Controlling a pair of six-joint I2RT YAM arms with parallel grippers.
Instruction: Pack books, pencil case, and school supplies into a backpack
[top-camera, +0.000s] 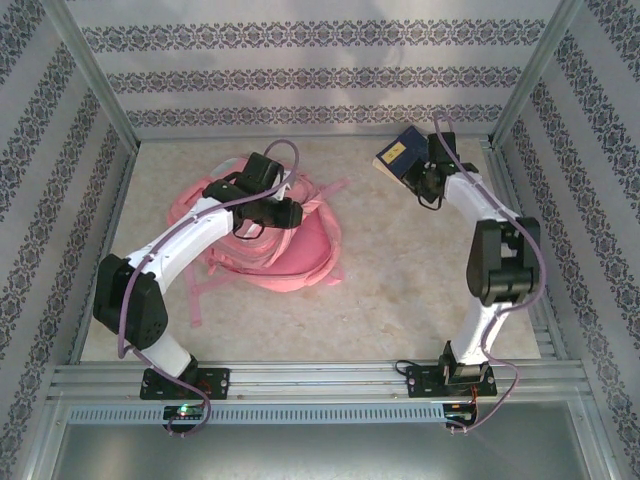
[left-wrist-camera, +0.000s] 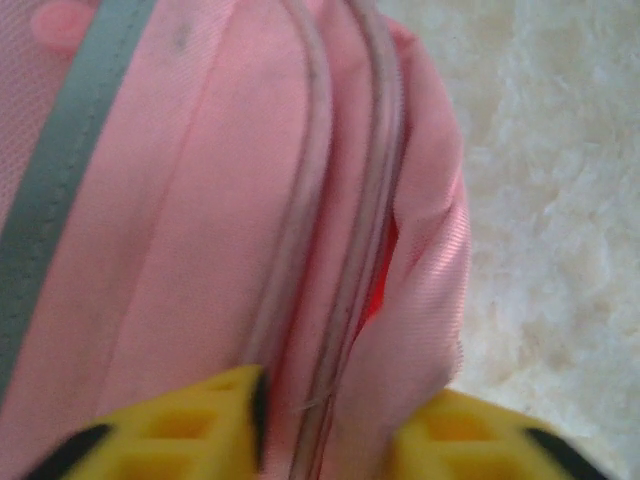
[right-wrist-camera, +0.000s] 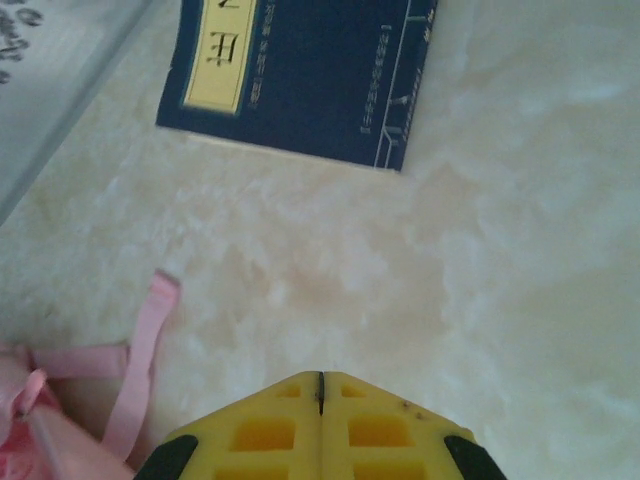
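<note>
1. Left gripper (left-wrist-camera: 325, 405): fingers partly apart, astride a raised zip seam (left-wrist-camera: 345, 240) of the pink backpack (left-wrist-camera: 200, 260). Fabric fills the gap between them.
2. Just past the left fingertips the cloth folds over, with a dark red slit showing beside the seam (I cannot make out what lies inside it).
3. A grey band (left-wrist-camera: 55, 190) runs along the backpack, off to the left of that tool.
4. Right gripper (right-wrist-camera: 320, 390): jaws pressed together, nothing between them, poised above bare pale table (right-wrist-camera: 480, 260).
5. Navy book with a yellow label (right-wrist-camera: 300, 70): flat on the table, ahead of the right fingertips and slightly left, well apart from them.
6. A pink strap (right-wrist-camera: 140, 360) trails on the table, left of the right fingers.
</note>
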